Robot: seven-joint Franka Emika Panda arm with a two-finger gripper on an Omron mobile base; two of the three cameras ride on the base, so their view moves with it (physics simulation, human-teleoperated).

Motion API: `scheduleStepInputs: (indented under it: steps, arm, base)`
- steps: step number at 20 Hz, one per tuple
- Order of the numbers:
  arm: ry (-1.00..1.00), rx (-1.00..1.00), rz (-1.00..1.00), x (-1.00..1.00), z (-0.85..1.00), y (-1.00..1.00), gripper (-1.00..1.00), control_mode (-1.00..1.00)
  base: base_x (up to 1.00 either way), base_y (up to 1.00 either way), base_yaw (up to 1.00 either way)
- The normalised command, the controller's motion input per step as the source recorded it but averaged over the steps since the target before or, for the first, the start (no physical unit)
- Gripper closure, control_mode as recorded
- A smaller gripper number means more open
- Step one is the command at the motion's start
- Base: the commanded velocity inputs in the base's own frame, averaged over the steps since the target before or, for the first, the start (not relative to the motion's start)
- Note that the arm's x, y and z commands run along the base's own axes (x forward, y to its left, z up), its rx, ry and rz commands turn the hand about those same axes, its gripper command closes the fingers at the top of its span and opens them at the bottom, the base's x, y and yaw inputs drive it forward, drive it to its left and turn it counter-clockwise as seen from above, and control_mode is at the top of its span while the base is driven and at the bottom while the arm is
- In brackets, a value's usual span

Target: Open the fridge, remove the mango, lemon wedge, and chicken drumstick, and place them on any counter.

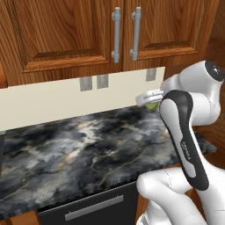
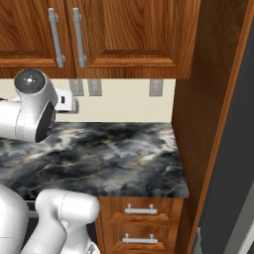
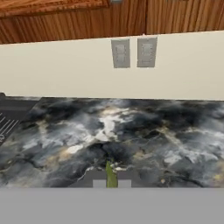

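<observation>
One small yellow-green lemon wedge (image 3: 111, 175) is held between the jaws of the gripper (image 3: 111, 183), which are closed almost fully upon it, above the black marbled surface (image 3: 131, 135). In the left base view the same greenish piece (image 1: 152, 105) is glimpsed at the hand, just beyond the arm's dark elbow, over the far right part of the surface (image 1: 79, 149) and near the cream backsplash (image 1: 66, 101). Two wall sockets (image 3: 133, 52) are seen straight ahead of the hand.

Placing is judged to be the step in hand. It would be done well if the wedge were lowered until it touches the stone before the jaws are parted, and if it were set well back from the front edge, since so small a piece could roll or skid when dropped from a height. A straight upward retreat would then be called for.

No open container is shown: the wooden wall cabinets (image 2: 124, 34) and the drawers (image 2: 144, 218) below are shut, and their contents cannot be told. A grey edge of the fridge (image 2: 233, 188) is seen at far right; its inside is hidden.
</observation>
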Motion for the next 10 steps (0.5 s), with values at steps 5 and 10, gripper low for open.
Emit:
scheduleStepInputs:
  steps: [5, 10]
  arm:
    - [0.11, 0.0, 0.04, 0.33, -0.48, 0.0, 1.0, -1.0]
    - [0.09, 0.0, 0.05, 0.45, -0.54, 0.08, 1.0, -1.0]
  base:
    - [0.0, 0.0, 0.0]
    - [0.0, 0.0, 0.0]
